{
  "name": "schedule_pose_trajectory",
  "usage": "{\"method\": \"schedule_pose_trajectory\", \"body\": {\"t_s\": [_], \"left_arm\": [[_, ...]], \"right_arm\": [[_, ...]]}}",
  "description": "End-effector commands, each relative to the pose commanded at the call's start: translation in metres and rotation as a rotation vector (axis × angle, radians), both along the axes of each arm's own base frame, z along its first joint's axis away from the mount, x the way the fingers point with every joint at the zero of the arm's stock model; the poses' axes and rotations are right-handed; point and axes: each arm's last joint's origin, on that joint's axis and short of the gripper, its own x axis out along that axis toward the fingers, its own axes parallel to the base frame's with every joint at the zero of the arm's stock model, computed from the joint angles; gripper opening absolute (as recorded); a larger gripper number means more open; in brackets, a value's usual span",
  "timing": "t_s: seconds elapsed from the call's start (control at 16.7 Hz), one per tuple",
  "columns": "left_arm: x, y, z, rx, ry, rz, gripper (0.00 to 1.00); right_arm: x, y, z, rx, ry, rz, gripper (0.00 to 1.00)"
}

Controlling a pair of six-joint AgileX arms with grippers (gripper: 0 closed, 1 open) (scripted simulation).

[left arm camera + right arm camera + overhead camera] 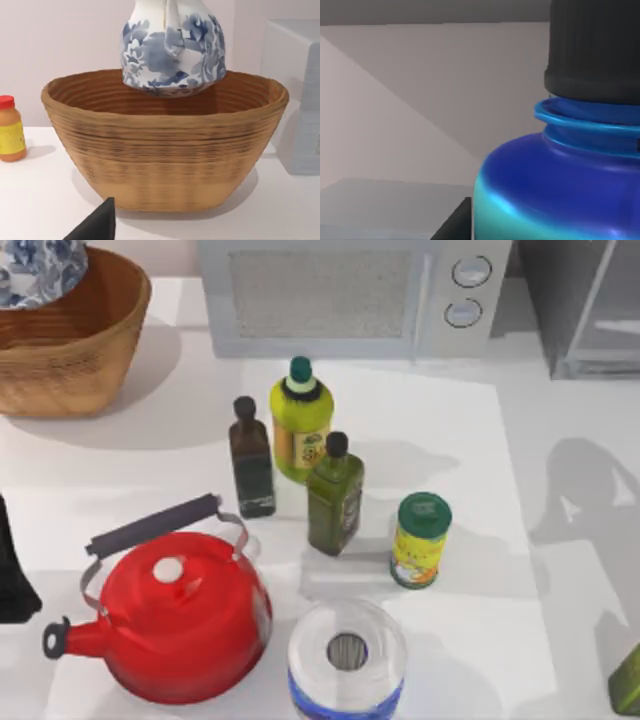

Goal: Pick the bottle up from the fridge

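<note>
- Close up in the right wrist view, the bottle (560, 195) stands right before the camera: bright blue shoulder, ridged blue collar, dark cap (595, 50) above.
- A dark finger tip (454, 224) of the right gripper sits against the bottle's lower flank; how wide that gripper stands and whether it has hold cannot be told.
- Behind the bottle, plain grey inner walls and a pale shelf surface, so the bottle sits inside the fridge (580, 310), the grey cabinet at the table's far right corner in the top view.
- Left gripper: a dark wedge (97, 225) at the edge of its wrist view; the left arm (15, 570) shows as a dark shape at the table's left edge. Whether its fingers are apart or together cannot be told.
- Facing the left wrist camera: a woven basket (165, 155) under a blue-and-white vase (172, 50), with a small orange jar (10, 130) with a red lid beside it.
- On the table (560, 540) in the top view: microwave (350, 295) at the back, just left of the fridge.
- Mid-table cluster: yellow-green round bottle (300, 425), two dark green square bottles (252, 460) (335, 498), a green-lidded can (421, 540).
- Nearer the front: red kettle (180, 615) and a paper towel roll (347, 655).
- Shadows of an arm fall on the table's right side, below the fridge.
</note>
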Motion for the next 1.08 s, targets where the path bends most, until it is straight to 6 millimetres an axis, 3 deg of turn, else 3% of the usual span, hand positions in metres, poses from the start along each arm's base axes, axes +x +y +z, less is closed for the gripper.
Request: {"method": "schedule_pose_trajectory", "body": {"t_s": [0.12,0.24,0.54,0.78,1.08], "left_arm": [[0.000,0.000,0.000,0.000,0.000,0.000,1.00],[0.000,0.000,0.000,0.000,0.000,0.000,1.00],[0.000,0.000,0.000,0.000,0.000,0.000,1.00],[0.000,0.000,0.000,0.000,0.000,0.000,1.00],[0.000,0.000,0.000,0.000,0.000,0.000,1.00]], "right_arm": [[0.031,0.016,0.004,0.011,0.008,0.025,0.00],[0.065,0.036,-0.007,0.020,0.042,0.037,0.00],[0.133,0.086,-0.071,0.031,0.135,0.000,0.00],[0.162,0.112,-0.124,0.029,0.172,-0.073,0.00],[0.172,0.113,-0.165,-0.013,0.246,-0.171,0.00]]}}
